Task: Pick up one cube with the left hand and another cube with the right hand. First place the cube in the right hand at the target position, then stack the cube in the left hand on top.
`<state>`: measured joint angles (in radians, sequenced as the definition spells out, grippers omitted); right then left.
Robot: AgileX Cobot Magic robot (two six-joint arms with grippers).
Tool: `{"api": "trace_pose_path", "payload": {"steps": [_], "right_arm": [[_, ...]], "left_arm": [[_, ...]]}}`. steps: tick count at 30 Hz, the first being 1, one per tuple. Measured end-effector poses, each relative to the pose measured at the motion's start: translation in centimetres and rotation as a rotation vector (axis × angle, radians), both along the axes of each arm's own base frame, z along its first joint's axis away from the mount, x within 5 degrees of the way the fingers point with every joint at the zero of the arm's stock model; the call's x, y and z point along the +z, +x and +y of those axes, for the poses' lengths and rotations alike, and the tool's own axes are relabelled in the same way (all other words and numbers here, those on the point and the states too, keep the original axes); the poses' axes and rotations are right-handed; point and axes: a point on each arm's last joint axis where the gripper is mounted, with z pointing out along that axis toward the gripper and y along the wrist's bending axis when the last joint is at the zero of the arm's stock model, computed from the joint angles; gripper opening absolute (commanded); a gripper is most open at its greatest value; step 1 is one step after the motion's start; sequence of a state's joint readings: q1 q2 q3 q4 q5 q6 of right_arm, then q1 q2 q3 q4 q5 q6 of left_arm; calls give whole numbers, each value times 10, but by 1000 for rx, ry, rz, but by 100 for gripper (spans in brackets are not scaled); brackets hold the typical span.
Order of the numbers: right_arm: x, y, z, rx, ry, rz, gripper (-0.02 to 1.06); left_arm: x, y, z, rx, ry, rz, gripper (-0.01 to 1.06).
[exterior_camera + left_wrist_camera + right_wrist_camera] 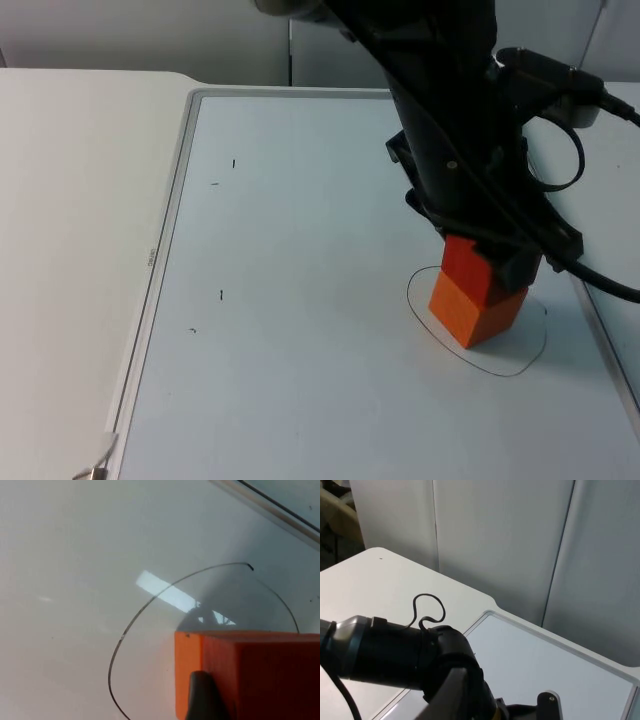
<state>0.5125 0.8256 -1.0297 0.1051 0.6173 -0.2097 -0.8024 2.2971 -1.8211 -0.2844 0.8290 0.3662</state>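
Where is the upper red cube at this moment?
In the top view the upper red cube sits on the lower orange cube, inside the drawn outline at the table's right side, with the left tool at it.

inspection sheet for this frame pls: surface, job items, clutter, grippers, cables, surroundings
Surface: white board on the table, a few small pen ticks on it.
Job's things: lower cube sits inside the pen ring; upper cube rests on it, turned a little against it.
Clutter: small object at the board's near left corner, too cut off to identify.
Grippers: left gripper at the upper cube, a fingertip against its red face; right gripper raised off the table, that arm waits.
Cables: nothing to report.
Surroundings: grey partition panels behind the table.
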Motion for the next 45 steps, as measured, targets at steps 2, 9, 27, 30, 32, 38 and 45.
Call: {"api": "trace_pose_path", "payload": {"steps": [2, 9, 27, 30, 32, 38, 45], "right_arm": [[0, 0, 0, 0, 0, 0, 101], [0, 0, 0, 1, -3, -2, 101], [0, 0, 0, 1, -3, -2, 101], [0, 0, 0, 1, -3, -2, 101], [0, 0, 0, 1, -3, -2, 101], [1, 0, 0, 2, -5, -11, 101], [1, 0, 0, 3, -4, -15, 101]], "left_arm": [[0, 0, 0, 3, -3, 3, 3], [1, -1, 0, 3, -2, 16, 56], [18, -4, -4, -9, -14, 75, 84], [58, -4, -5, -33, -56, 41, 84], [76, -5, -5, -43, -75, 26, 84], [159, -16, 9, -85, -129, -86, 84], [227, -36, 44, -46, -121, -235, 84]]}}
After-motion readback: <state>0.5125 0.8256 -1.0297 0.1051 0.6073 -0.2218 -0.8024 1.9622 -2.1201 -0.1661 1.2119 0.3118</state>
